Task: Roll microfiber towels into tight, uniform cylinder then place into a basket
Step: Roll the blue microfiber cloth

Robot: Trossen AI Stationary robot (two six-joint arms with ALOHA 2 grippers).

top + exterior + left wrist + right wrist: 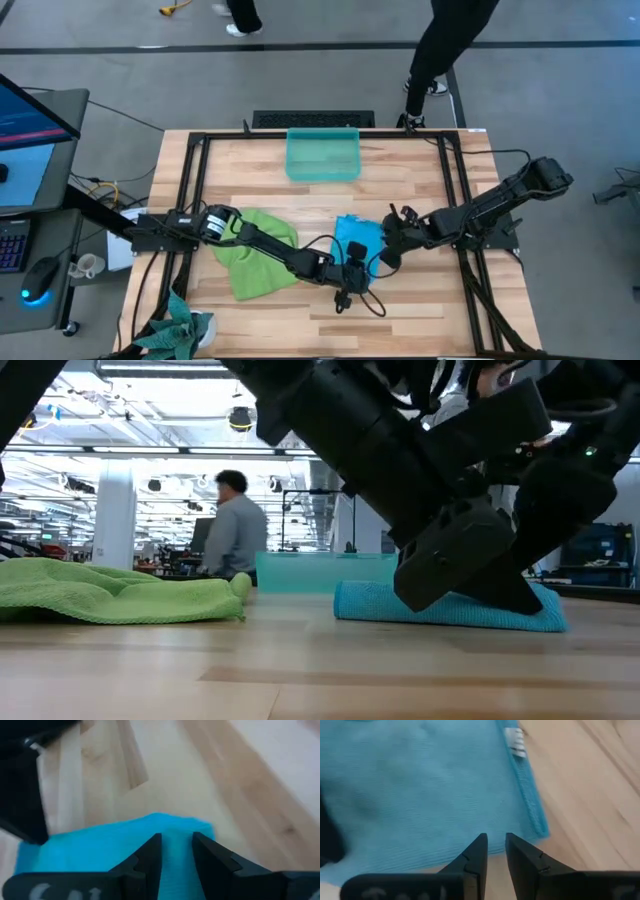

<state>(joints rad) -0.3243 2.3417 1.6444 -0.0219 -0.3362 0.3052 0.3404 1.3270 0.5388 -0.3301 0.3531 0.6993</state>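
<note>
The sky-blue towel lies flat on the table's middle, a little right; it also shows in the low view. My left gripper is down on its near part, the fingers close together with blue cloth between them. My right gripper is low over the towel's edge, its fingers a narrow gap apart and holding the cloth. The lime green towel lies crumpled at the left under my left arm. The teal basket stands at the far edge. My left gripper has the blue towel between its two fingers, which slant down onto it from the table's near left. Whether it has an edge or a raised fold, I cannot tell. The towel lies on the table by the fingers.
A potted plant stands at the near left corner. Black frame rails run along the table's sides. A person is in the room beyond, and another stands past the far edge. There is bare wood near the front edge.
</note>
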